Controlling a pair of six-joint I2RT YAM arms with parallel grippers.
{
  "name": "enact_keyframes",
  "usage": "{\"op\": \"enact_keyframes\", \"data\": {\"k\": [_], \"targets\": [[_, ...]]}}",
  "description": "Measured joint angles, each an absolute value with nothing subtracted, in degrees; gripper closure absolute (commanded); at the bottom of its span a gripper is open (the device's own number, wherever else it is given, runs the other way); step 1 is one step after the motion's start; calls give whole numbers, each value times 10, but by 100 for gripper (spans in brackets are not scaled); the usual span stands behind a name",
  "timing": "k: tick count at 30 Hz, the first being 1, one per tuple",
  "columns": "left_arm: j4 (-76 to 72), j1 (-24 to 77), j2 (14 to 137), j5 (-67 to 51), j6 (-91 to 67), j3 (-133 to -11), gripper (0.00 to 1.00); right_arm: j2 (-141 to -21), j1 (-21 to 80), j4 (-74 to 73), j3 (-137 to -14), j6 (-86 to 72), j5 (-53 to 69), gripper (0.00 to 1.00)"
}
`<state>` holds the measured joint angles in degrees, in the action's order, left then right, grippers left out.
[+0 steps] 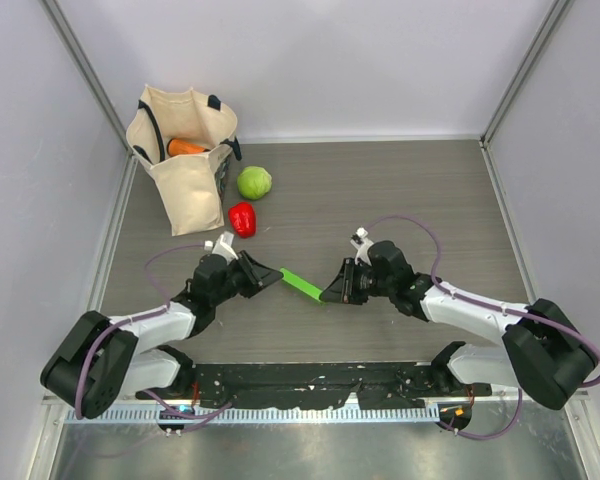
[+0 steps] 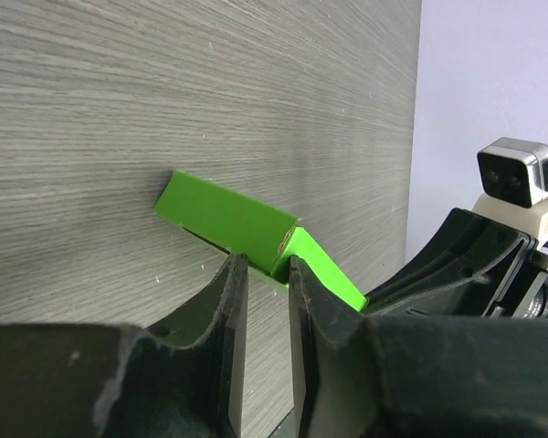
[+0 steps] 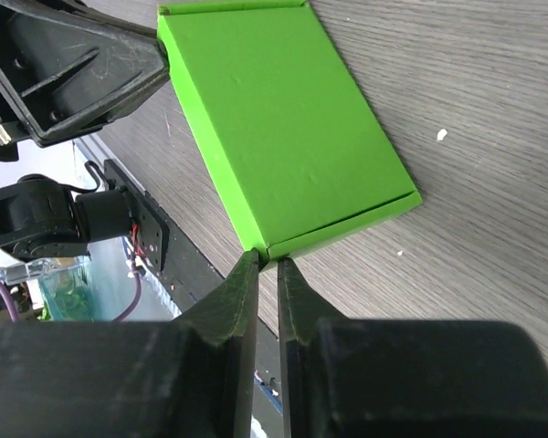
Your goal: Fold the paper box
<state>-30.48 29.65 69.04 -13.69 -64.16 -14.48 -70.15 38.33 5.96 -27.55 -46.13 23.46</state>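
Observation:
The paper box [image 1: 301, 285] is bright green card, folded small and flat, held between my two grippers over the middle of the table. My left gripper [image 1: 270, 275] grips its left end. In the left wrist view the jaws [image 2: 265, 265] stand narrowly apart with the box's folded edge [image 2: 224, 214] between the tips. My right gripper [image 1: 330, 292] grips the right end. In the right wrist view the jaws [image 3: 267, 260] pinch one corner of the box [image 3: 283, 137].
A cream tote bag [image 1: 185, 150] with an orange carrot [image 1: 187, 147] in it stands at the back left. A round pale-green vegetable [image 1: 254, 182] and a red pepper [image 1: 242, 218] lie beside it. Grey walls enclose the table on three sides.

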Motion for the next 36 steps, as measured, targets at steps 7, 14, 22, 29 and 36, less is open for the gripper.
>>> {"op": "enact_keyframes", "data": {"k": [7,14,22,29,36], "targets": [[-241,297,705,-111,-621,-117,98,-735,419,25,-256,-441,173,93],[-91,297,583,-84,-587,-124,57,-684,454,-75,-268,-413,126,45],[93,296,367,-45,-538,-202,46,-708,493,-185,-460,-236,-13,37],[188,296,261,-23,-507,-258,44,-895,566,-199,-607,-57,-154,38],[245,296,181,-1,-485,-286,43,-1013,582,-201,-624,45,-217,39]]}}
